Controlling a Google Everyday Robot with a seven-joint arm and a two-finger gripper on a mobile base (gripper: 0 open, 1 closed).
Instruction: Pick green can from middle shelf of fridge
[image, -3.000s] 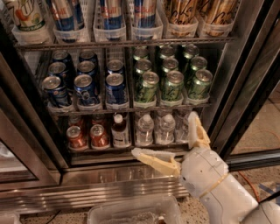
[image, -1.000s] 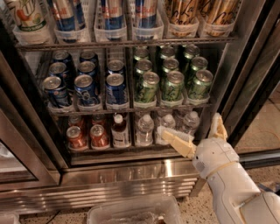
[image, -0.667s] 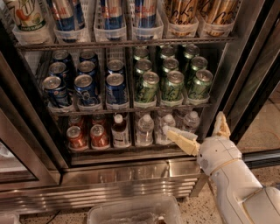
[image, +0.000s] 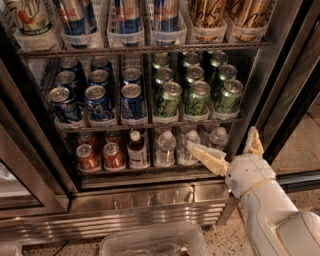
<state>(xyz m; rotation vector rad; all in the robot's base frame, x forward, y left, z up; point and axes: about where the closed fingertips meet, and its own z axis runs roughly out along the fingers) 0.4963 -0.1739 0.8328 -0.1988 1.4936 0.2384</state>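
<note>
Gripper (image: 223, 140) wide open, empty, by btm water bottles (image: 165, 147), under green can (image: 228, 96).

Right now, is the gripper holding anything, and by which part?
Nothing. The gripper hangs open and empty before the water bottles, below the green cans.

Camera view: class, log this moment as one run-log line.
gripper: open, empty, below middle shelf, beside water bottles | green can: untouched on shelf | pick: not yet done

Cream hand (image: 223, 140) below green can (image: 228, 96)
</note>
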